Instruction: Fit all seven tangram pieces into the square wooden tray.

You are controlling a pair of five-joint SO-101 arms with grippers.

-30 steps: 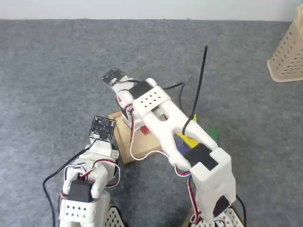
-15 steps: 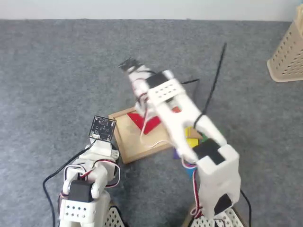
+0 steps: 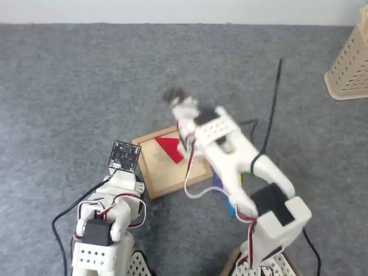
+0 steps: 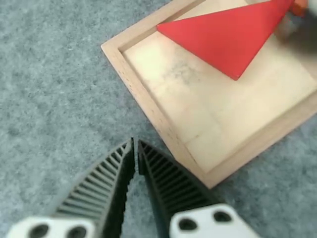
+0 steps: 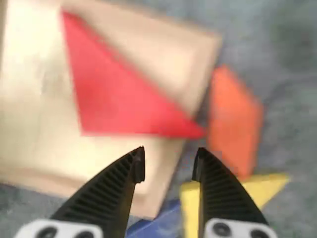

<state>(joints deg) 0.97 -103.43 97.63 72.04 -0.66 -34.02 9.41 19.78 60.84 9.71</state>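
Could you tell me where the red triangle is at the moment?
The red triangle lies in the wooden tray, in its far half in the high view, one tip toward the orange piece outside the rim, below the right gripper.

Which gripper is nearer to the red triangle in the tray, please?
Right. The right gripper, jaws open, hangs over the tip of the red triangle; the left gripper sits outside the tray, over carpet.
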